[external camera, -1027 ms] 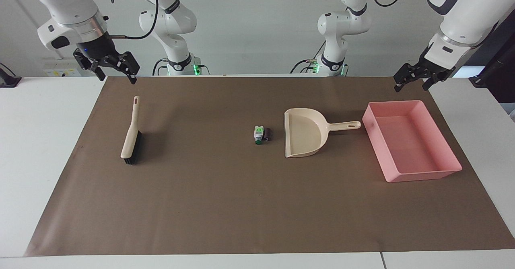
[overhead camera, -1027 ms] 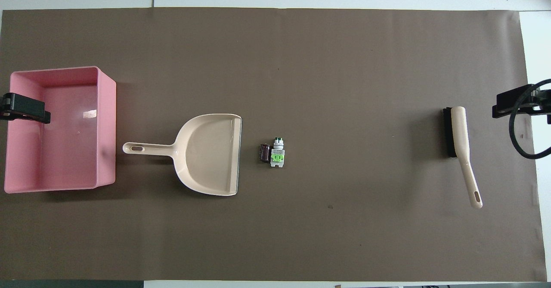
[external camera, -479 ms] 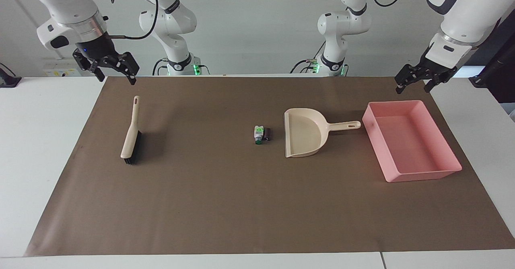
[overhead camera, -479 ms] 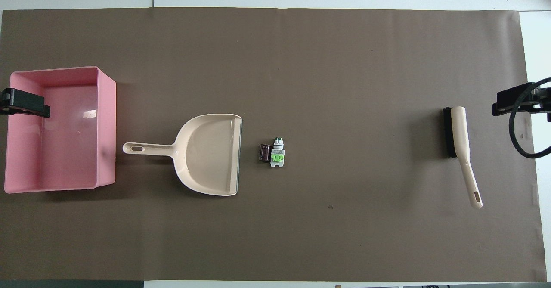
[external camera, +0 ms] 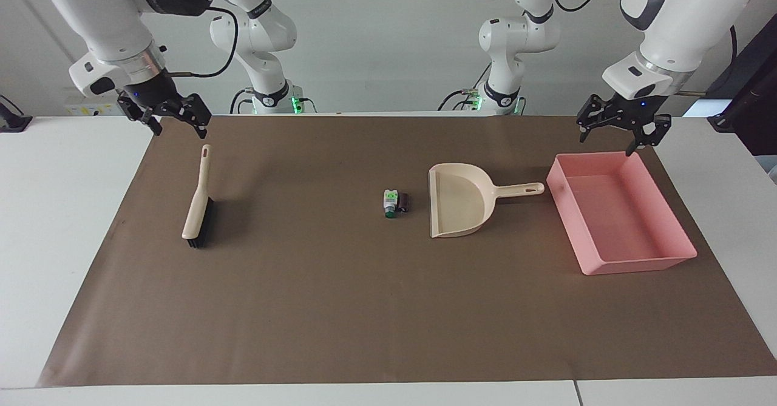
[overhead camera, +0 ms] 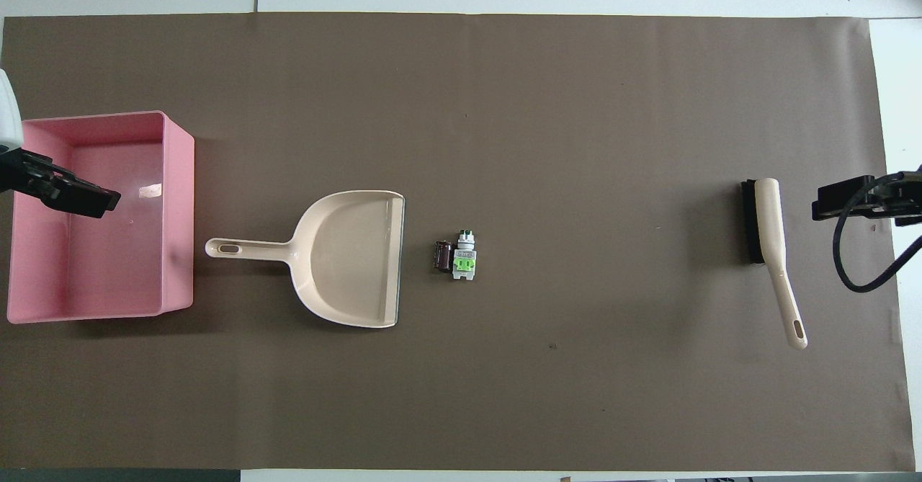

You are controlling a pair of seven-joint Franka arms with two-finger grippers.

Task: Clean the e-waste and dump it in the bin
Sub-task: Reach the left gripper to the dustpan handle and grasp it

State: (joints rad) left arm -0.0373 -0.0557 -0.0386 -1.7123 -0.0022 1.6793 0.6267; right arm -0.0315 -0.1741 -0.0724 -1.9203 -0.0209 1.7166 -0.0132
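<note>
The e-waste lies mid-mat as two small parts that touch: a white-grey cylinder with green markings (external camera: 390, 203) (overhead camera: 464, 259) and a short dark cylinder (external camera: 403, 202) (overhead camera: 442, 256). They sit just in front of the beige dustpan's (external camera: 458, 203) (overhead camera: 353, 251) open lip. The pink bin (external camera: 637, 264) (overhead camera: 178, 215) stands past the dustpan's handle, toward the left arm's end. My left gripper (external camera: 612, 137) (overhead camera: 68, 192) hangs open over the bin's inside, holding nothing. My right gripper (external camera: 179, 128) (overhead camera: 843, 201) hangs open and empty over the mat's edge by the brush's bristled head.
A beige hand brush with black bristles (external camera: 197, 206) (overhead camera: 769, 230) lies toward the right arm's end, handle pointing at the robots. A brown mat (external camera: 340, 309) covers the white table.
The left gripper has swung inward and turned, now over the bin's inside. The right gripper has dropped slightly toward the brush. Nothing on the mat has moved.
</note>
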